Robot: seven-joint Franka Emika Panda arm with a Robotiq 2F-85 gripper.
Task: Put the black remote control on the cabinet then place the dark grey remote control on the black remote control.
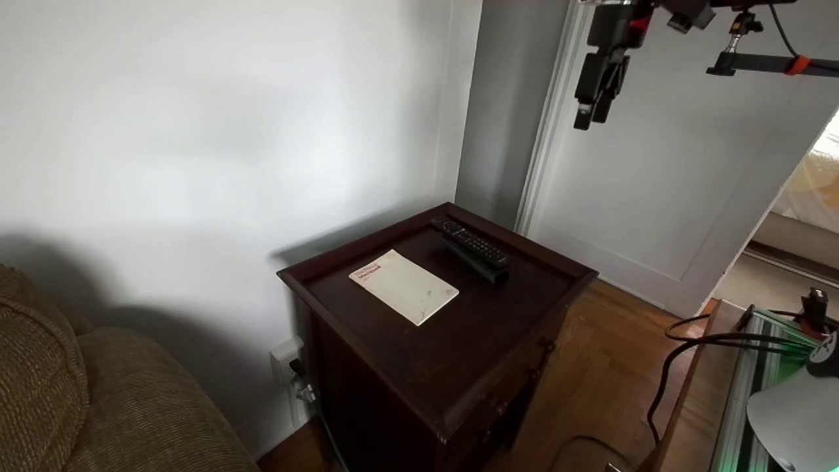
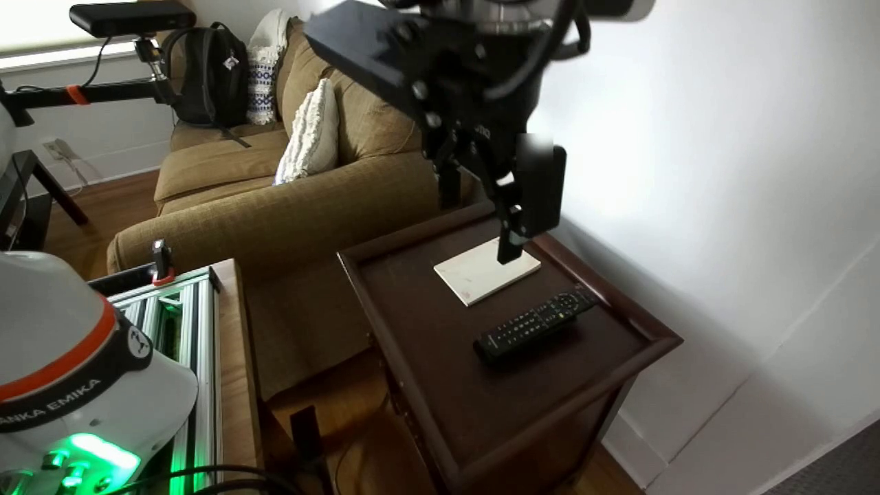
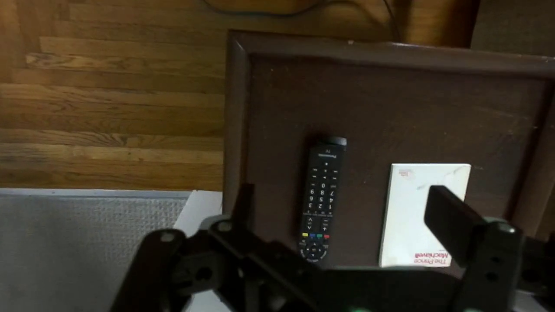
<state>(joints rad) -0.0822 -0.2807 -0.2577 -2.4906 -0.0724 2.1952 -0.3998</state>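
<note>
Wrist view: the Panasonic TV remote [image 3: 321, 190], which an exterior view shows resting on a second remote [image 1: 477, 263] atop the cabinet [image 3: 390, 108], lies below and slightly toward 9 o'clock of the gripper [image 3: 341, 203], spread wide and holding nothing.

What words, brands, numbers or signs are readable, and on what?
"Panasonic": upper remote
"TV": upper remote
"0" to "9": upper remote
"+": upper remote
"The Prince": white book
"Machiavelli": white book
"ANKA EMIKA": robot base, cut off by the picture's edge
Too small: upper remote's other button labels, white book's corner print
Blurred: lettering on the gripper
</note>
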